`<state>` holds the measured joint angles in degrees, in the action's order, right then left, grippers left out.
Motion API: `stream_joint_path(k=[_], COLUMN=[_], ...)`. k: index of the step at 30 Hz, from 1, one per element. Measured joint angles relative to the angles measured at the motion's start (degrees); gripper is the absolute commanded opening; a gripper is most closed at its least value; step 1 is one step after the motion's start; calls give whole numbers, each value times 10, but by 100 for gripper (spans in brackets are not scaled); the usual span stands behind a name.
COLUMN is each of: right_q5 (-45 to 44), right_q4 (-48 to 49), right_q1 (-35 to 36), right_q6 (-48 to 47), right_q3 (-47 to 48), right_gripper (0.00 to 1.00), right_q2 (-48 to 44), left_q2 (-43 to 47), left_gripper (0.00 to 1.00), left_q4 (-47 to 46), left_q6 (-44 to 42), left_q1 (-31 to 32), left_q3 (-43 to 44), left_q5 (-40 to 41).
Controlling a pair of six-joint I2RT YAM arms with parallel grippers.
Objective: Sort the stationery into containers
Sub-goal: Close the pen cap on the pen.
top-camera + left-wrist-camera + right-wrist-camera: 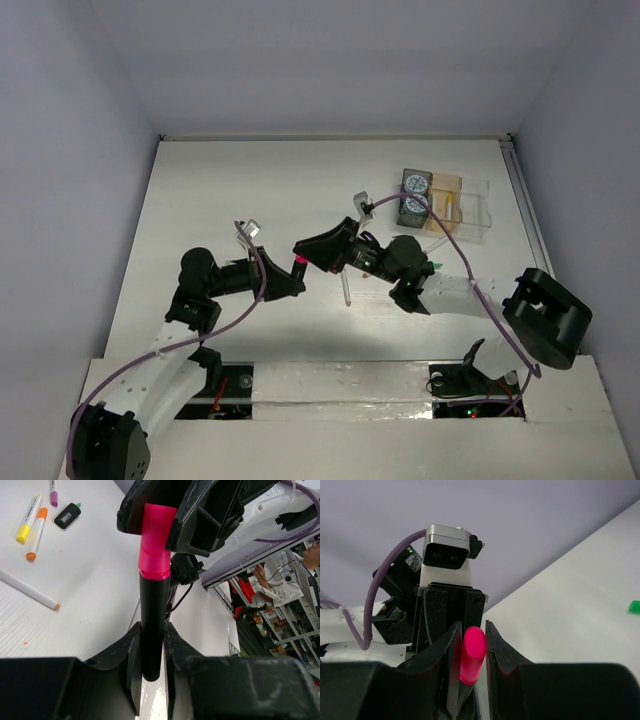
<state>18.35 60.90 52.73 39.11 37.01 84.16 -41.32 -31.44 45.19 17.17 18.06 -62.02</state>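
While the left hand (152,640) was pressed tight on the black barrel of the pink-capped highlighter (152,605), the right hand (472,630) pinched its pink cap (471,655). The two met in the air, well to the near left of the row of trays (475,225). The trays sat near the far right corner of the tabletop (250,180), just inside its right edge. Walls closed the left, far and right sides, and the widest stretch of tabletop lay to the left of the trays. Two blue-white rolls (415,185) sat in the dark tray at the left end of the row.

From above, the arms hid much. Nearer than the trays, a white pen (346,288) with an orange-brown tip, a small orange tip and the green tip of a green-capped highlighter (436,265) showed. The left wrist view showed more: a yellow pen (27,521) and an orange pen (36,536) lying side by side, and a purple pen (53,492) just beside the green-capped highlighter. Print on the rolls was too small to read.
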Motion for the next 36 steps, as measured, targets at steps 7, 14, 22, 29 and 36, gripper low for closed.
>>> stream_joint_path(k=[7,14,22,29,36], right_q5=[-17,-47,-80,-89,-122], right_q4=[18,24,33,54,-9], right_q1=[0,16,38,65,94], right_q6=[11,12,11,5,4], right_q3=[2,0,-16,6,2], right_gripper=[0,0,0,0,0], right_q2=[21,31,20,45,-7], left_q2=[-35,-49,-29,-32,-12], left_gripper=[0,0,0,0,0], left_q4=[-28,-33,44,92,85], left_q6=[10,10,-22,-49,-51], left_q1=[0,-2,-13,-16,-15], left_q3=[0,0,26,59,67], left_q5=[-2,-11,-32,-47,-53])
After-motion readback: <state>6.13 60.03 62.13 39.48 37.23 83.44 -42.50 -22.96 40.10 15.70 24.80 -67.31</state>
